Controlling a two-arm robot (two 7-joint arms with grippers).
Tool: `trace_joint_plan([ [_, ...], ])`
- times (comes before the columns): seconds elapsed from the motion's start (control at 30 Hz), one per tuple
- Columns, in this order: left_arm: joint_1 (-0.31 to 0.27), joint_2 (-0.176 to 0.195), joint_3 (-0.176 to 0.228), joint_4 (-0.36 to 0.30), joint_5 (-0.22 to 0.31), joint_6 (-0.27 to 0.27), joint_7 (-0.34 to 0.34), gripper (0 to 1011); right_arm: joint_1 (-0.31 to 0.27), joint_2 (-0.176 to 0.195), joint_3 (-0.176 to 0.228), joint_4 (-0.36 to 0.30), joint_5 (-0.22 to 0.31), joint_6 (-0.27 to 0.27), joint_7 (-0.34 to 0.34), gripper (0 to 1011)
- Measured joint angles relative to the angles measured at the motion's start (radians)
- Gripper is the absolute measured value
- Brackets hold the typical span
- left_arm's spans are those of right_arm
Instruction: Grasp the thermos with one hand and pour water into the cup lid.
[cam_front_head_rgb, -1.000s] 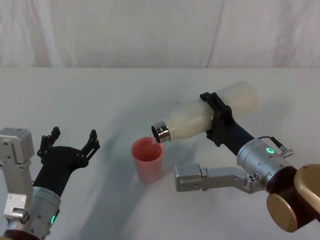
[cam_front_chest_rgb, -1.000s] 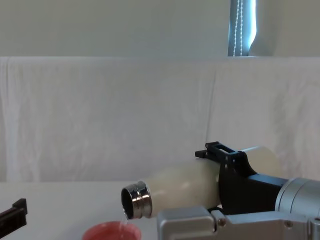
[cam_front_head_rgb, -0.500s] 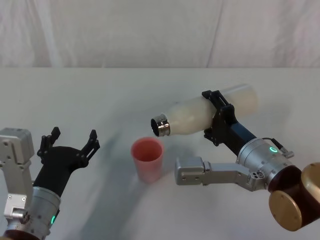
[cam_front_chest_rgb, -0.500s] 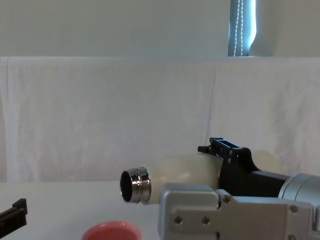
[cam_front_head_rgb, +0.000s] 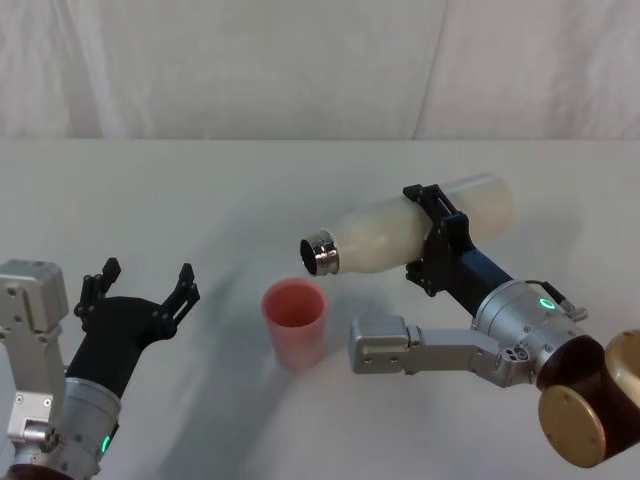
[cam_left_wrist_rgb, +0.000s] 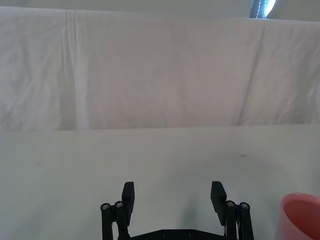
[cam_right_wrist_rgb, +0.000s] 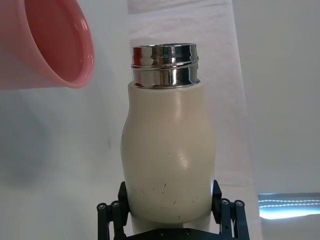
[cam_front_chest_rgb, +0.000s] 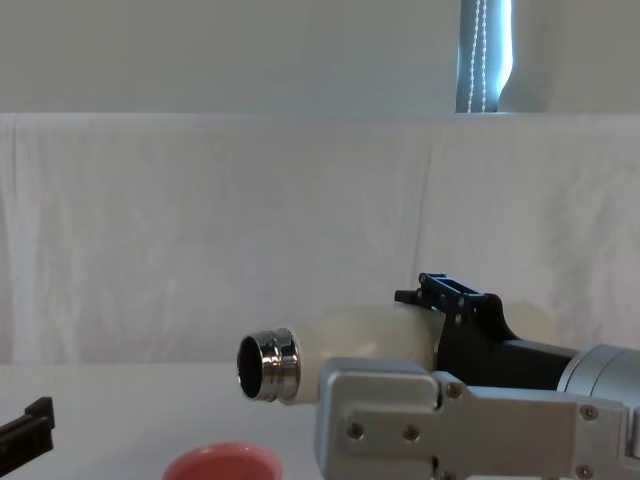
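The cream-white thermos (cam_front_head_rgb: 400, 232), steel neck bare, is held nearly level by the right hand (cam_front_head_rgb: 436, 238) clamped around its body, above the coral cup lid (cam_front_head_rgb: 295, 322); the left hand (cam_front_head_rgb: 139, 289) is spread.

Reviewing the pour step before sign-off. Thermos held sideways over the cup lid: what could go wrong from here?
1. The thermos lies near level in the right pincer, mouth open beside the cup lid; any dip may spill leftover water onto the table.
2. The steel neck hangs close above the lid's rim; a low swing back could tip it.
3. The left pincer sits open near the lid; a stray move could nudge it.
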Motion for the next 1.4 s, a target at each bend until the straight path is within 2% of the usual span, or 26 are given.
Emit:
trace_joint_plan([
  [0.17, 0.0, 0.0, 0.0, 0.0, 0.0, 0.0, 0.0, 1001, -0.004, -0.001, 0.007, -0.006, 0.013, -0.001, 0.003, 951],
  [0.33, 0.0, 0.0, 0.0, 0.0, 0.0, 0.0, 0.0, 1001, -0.015, -0.012, 0.034, -0.02, 0.07, -0.008, 0.019, 951],
  [0.4, 0.0, 0.0, 0.0, 0.0, 0.0, 0.0, 0.0, 1001, -0.02, -0.018, 0.052, -0.025, 0.108, -0.012, 0.027, 951],
  [0.43, 0.0, 0.0, 0.0, 0.0, 0.0, 0.0, 0.0, 1001, -0.025, -0.026, 0.067, -0.028, 0.144, -0.017, 0.035, 951],
  [0.53, 0.0, 0.0, 0.0, 0.0, 0.0, 0.0, 0.0, 1001, -0.031, -0.038, 0.091, -0.031, 0.198, -0.021, 0.051, 951],
  [0.57, 0.0, 0.0, 0.0, 0.0, 0.0, 0.0, 0.0, 1001, -0.035, -0.046, 0.108, -0.033, 0.238, -0.023, 0.062, 951],
  [0.63, 0.0, 0.0, 0.0, 0.0, 0.0, 0.0, 0.0, 1001, -0.039, -0.055, 0.125, -0.034, 0.274, -0.025, 0.073, 951],
  [0.67, 0.0, 0.0, 0.0, 0.0, 0.0, 0.0, 0.0, 1001, -0.043, -0.061, 0.139, -0.035, 0.312, -0.028, 0.087, 952],
  [0.7, 0.0, 0.0, 0.0, 0.0, 0.0, 0.0, 0.0, 1001, -0.043, -0.061, 0.139, -0.035, 0.312, -0.028, 0.087, 952],
  [0.8, 0.0, 0.0, 0.0, 0.0, 0.0, 0.0, 0.0, 1001, -0.051, -0.078, 0.174, -0.035, 0.415, -0.034, 0.121, 951],
  [0.87, 0.0, 0.0, 0.0, 0.0, 0.0, 0.0, 0.0, 1001, -0.053, -0.084, 0.185, -0.035, 0.449, -0.035, 0.132, 951],
  [0.9, 0.0, 0.0, 0.0, 0.0, 0.0, 0.0, 0.0, 1001, -0.055, -0.091, 0.199, -0.035, 0.489, -0.035, 0.142, 951],
  [1.0, 0.0, 0.0, 0.0, 0.0, 0.0, 0.0, 0.0, 1001, -0.061, -0.103, 0.22, -0.031, 0.55, -0.034, 0.157, 951],
  [1.1, 0.0, 0.0, 0.0, 0.0, 0.0, 0.0, 0.0, 1001, -0.07, -0.126, 0.257, -0.023, 0.654, -0.027, 0.174, 951],
  [1.2, 0.0, 0.0, 0.0, 0.0, 0.0, 0.0, 0.0, 1001, -0.076, -0.139, 0.276, -0.019, 0.706, -0.02, 0.18, 951],
  [1.3, 0.0, 0.0, 0.0, 0.0, 0.0, 0.0, 0.0, 1001, -0.085, -0.157, 0.303, -0.014, 0.784, -0.008, 0.186, 951],
  [1.33, 0.0, 0.0, 0.0, 0.0, 0.0, 0.0, 0.0, 1001, -0.085, -0.157, 0.303, -0.014, 0.784, -0.008, 0.186, 951],
  [1.4, 0.0, 0.0, 0.0, 0.0, 0.0, 0.0, 0.0, 1001, -0.091, -0.166, 0.32, -0.011, 0.829, -0.002, 0.188, 951],
])
